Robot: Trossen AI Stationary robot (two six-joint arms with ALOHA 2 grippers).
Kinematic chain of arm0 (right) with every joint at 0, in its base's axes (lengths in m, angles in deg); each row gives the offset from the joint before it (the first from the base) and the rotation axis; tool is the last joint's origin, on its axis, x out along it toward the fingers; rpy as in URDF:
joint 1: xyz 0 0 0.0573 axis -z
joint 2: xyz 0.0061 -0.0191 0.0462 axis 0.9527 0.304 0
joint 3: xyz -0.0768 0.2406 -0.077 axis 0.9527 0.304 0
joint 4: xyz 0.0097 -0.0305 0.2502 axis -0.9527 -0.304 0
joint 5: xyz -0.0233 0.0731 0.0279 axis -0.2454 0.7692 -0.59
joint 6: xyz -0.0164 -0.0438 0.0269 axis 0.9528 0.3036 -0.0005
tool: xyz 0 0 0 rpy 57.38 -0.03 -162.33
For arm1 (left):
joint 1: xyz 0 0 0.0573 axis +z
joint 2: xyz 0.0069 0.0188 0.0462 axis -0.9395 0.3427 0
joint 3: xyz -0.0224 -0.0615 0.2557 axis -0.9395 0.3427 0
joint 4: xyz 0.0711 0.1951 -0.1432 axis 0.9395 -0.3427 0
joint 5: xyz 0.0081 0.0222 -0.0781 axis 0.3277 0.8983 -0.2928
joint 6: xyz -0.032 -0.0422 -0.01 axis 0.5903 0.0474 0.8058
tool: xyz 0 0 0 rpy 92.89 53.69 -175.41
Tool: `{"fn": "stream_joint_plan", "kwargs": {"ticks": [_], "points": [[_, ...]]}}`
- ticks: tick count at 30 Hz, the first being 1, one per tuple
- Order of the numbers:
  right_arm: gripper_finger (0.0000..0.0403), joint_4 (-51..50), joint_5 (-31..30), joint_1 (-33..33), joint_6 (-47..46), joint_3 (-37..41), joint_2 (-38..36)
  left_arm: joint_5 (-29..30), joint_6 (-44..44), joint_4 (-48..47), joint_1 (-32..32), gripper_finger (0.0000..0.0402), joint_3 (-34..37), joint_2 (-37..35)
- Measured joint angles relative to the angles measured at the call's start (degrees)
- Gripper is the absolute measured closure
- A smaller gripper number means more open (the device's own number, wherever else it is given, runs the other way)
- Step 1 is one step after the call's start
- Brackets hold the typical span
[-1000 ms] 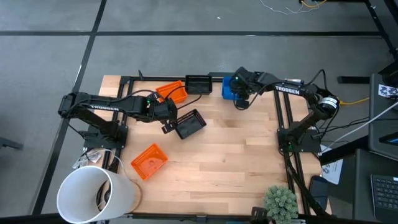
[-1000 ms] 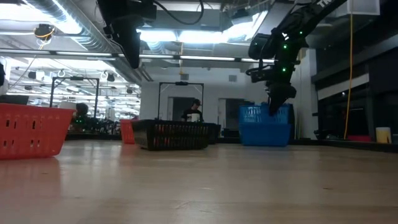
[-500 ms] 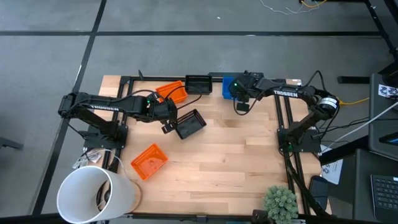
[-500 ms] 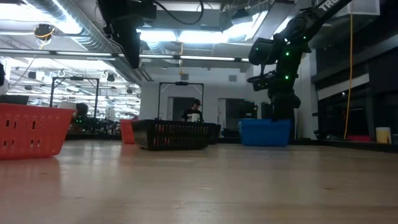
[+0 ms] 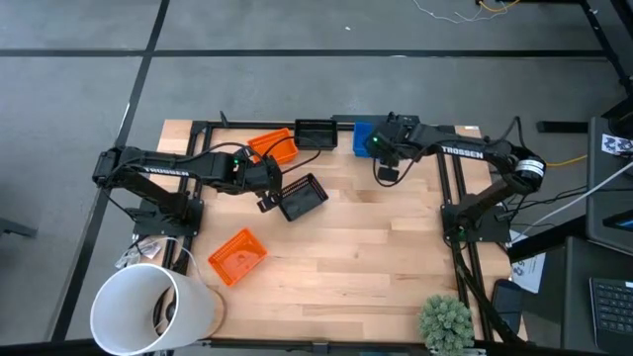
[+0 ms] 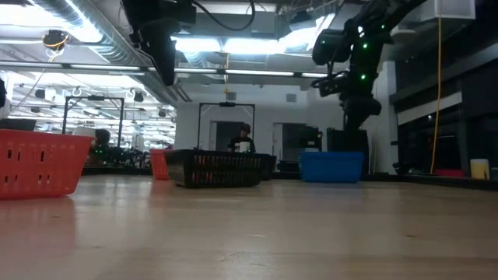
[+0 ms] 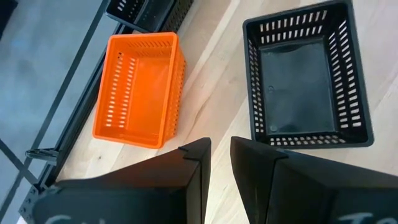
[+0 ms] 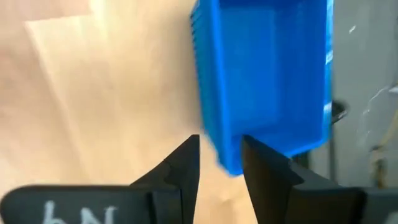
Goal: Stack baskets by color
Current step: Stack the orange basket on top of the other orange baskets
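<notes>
A blue basket (image 5: 362, 137) rests on its base at the table's far edge. My right gripper (image 5: 387, 171) (image 8: 221, 160) hangs open above and just nearward of it, touching nothing. A black basket (image 5: 305, 197) (image 7: 308, 74) stands mid-table. My left gripper (image 5: 265, 201) (image 7: 221, 158) hovers to that basket's left, fingers a little apart with nothing between them. An orange basket (image 5: 273, 146) (image 7: 140, 90) and a second black basket (image 5: 316, 133) sit at the far edge. Another orange basket (image 5: 237, 256) lies near the front left.
A large white cylinder (image 5: 150, 311) stands at the front left corner and a small green plant (image 5: 445, 321) at the front right. A dark metal frame (image 5: 203, 127) runs along the table's far and side edges. Bare wood (image 5: 376, 257) spreads across the middle and near right.
My right gripper has barely moved and still hangs close above the blue basket. The blue basket, which stood higher a second ago, has sunk and now sits low at the far edge.
</notes>
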Motion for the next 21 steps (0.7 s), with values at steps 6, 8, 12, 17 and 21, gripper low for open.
{"fn": "stream_joint_plan", "kwargs": {"ticks": [6, 8, 12, 17, 21], "points": [[0.0286, -14.16, 13.12, -3.30, -23.55, -0.16, -2.31, -7.45, 1.39, 11.47, 0.00, 0.0347, -0.09, 2.16], [0.0286, -18.09, 15.27, -5.18, -27.82, -0.16, -3.25, -12.97, -1.22, 18.01, -0.04, 0.0347, -0.11, 4.37], [0.0286, -22.35, 11.43, -9.99, -31.78, -0.16, -6.20, -15.65, -5.23, 27.23, 0.11, 0.0347, -0.11, 9.09], [0.0286, -25.80, 10.36, -16.14, -36.04, -0.16, -11.75, -20.52, -4.09, 26.61, 2.81, 0.0347, -0.06, 14.89], [0.0286, -25.17, 9.92, -19.13, -37.88, -0.14, -15.82, -25.13, 3.13, 17.95, 3.80, 0.0347, -0.04, 16.00]]}}
